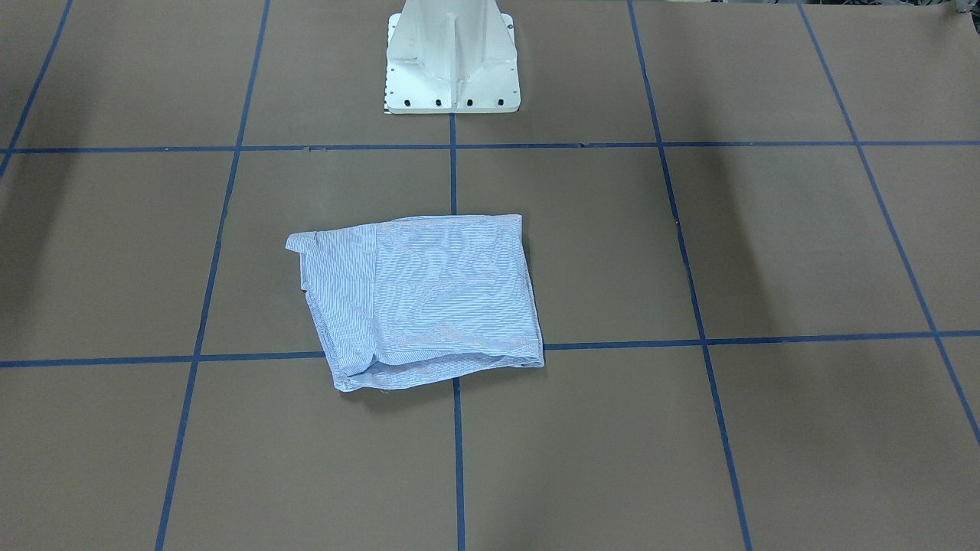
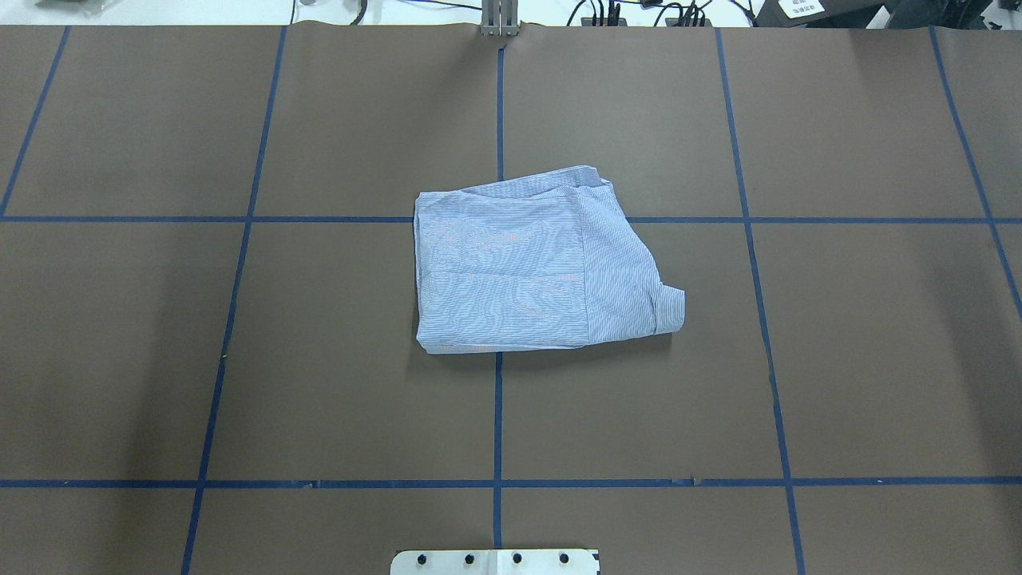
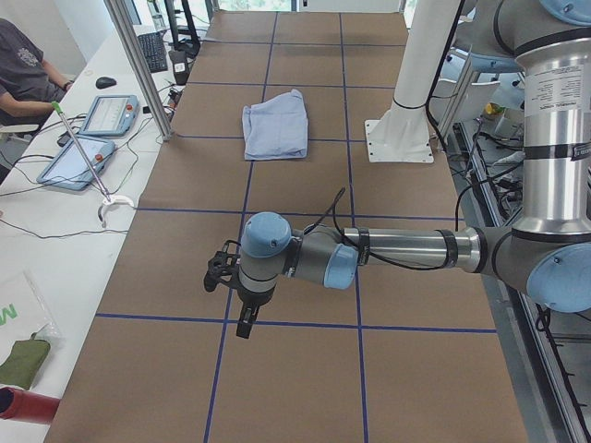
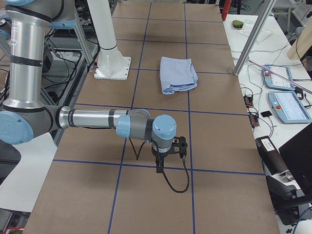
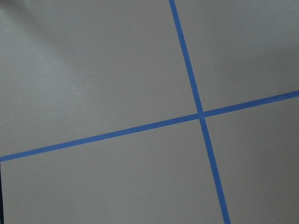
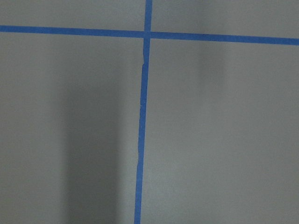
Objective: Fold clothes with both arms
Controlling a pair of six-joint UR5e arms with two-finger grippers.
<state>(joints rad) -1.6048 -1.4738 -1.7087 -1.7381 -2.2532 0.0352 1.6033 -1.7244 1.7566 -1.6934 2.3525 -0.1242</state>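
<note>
Shirt [image 2: 543, 259]: folded flat at the middle of the counter [image 2: 838, 359], flap toward 3 o'clock (overhead view); we judge folding done.
Left pincer [image 3: 242, 318], right pincer [image 4: 159, 165]: hang well clear of it; spread we cannot tell.

No legible text. Print on left arm [image 3: 554, 92] too small to read.
</note>
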